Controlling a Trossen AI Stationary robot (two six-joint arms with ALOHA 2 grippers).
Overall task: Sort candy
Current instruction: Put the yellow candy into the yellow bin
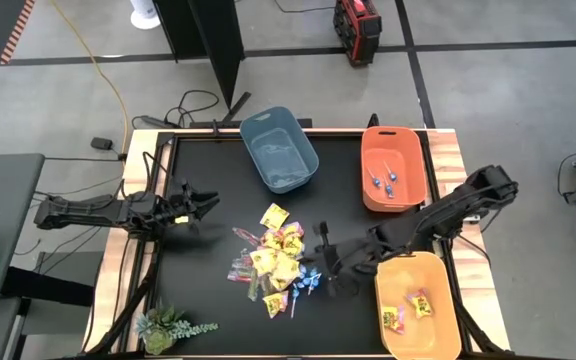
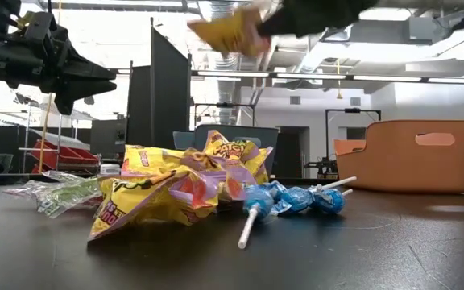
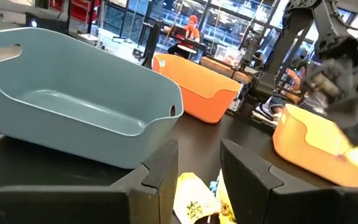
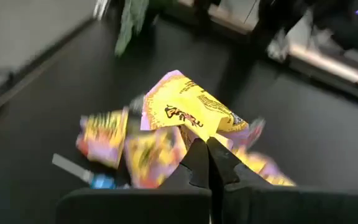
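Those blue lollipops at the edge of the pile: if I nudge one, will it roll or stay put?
The blue lollipops have round heads, so one would probably roll in an arc around its thin stick. They look light and would likely skid easily on the smooth black table.

**Candy heap mid-table, bins along the far and right sides**

The candy pile [image 1: 276,262] lies at the table's [image 1: 198,290] middle. Far of it sits one bin [image 1: 279,148]; right of that, at the far right corner, a second bin [image 1: 393,167] holding lollipops [image 1: 384,182]. A third bin [image 1: 417,304] at the near right holds packets [image 1: 409,309]. A plant sprig [image 1: 168,325] lies at the near left corner.
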